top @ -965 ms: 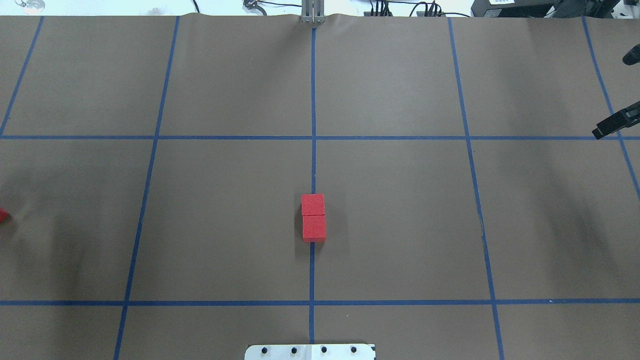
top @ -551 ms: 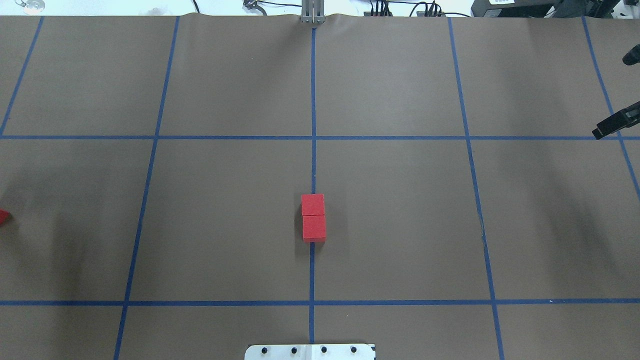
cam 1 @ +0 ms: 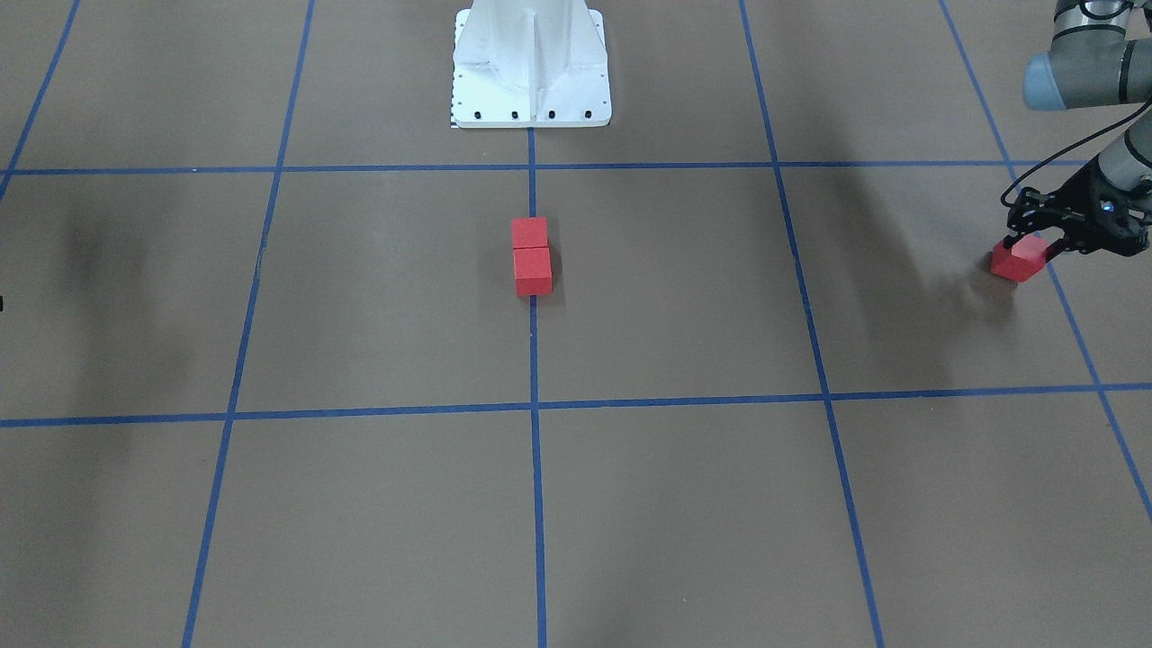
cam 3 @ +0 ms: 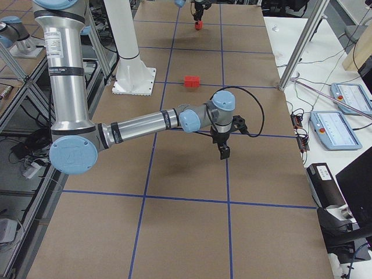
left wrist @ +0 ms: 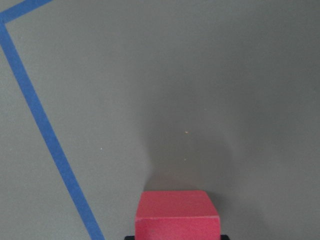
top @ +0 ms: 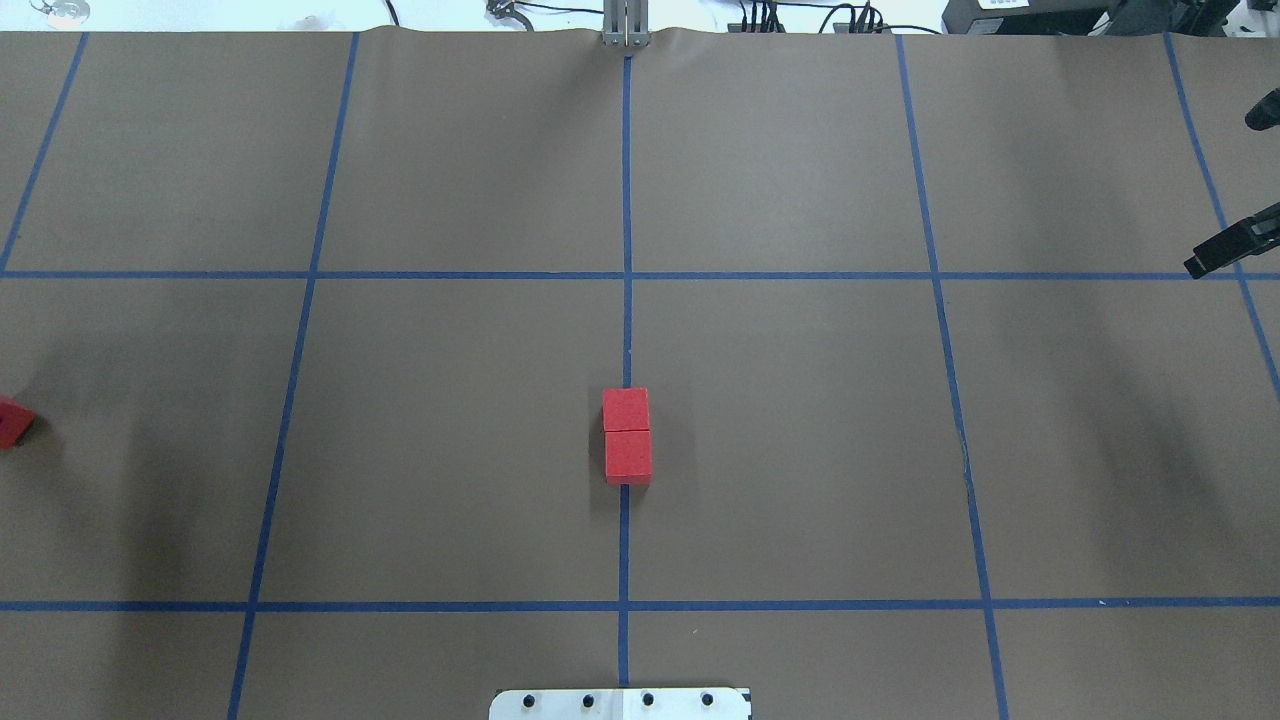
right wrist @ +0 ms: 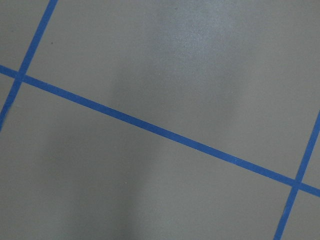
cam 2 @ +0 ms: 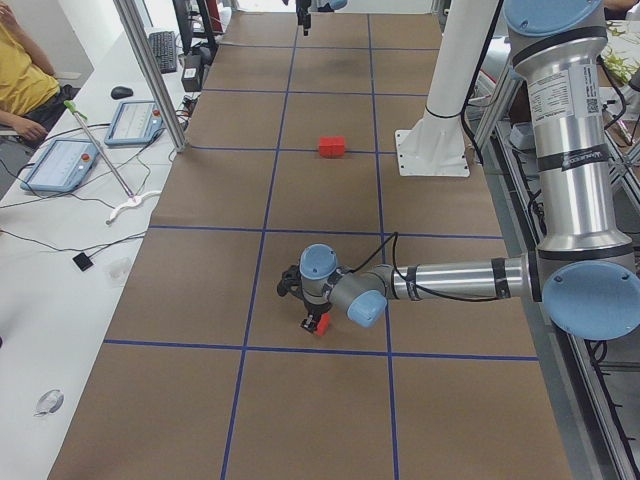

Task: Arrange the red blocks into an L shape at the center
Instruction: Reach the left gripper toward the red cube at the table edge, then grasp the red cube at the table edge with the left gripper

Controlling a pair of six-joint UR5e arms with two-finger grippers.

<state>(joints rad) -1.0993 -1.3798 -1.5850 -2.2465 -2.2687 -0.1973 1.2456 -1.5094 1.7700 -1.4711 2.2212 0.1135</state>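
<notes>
Red blocks (top: 627,436) pair runs along center tape line (top: 626,330); left claw (cam 1: 1028,248) grasps third block (cam 1: 1015,263)

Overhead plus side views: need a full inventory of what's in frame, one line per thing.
table: 1, brown with a blue tape grid, fills the workspace
red blocks at centre: 2, red, touching in a row on the middle tape line, in front of the base
third red block: 1, red, near the table's left end, in the left gripper
robot base: 1, white, robot-side table edge
teach pendants: 2, grey, operators' bench
person: 1, yellow top, at that bench
left gripper: 1, black, clamped on the third block
right gripper: 1, black, empty, near the right end; jaw state unclear
</notes>
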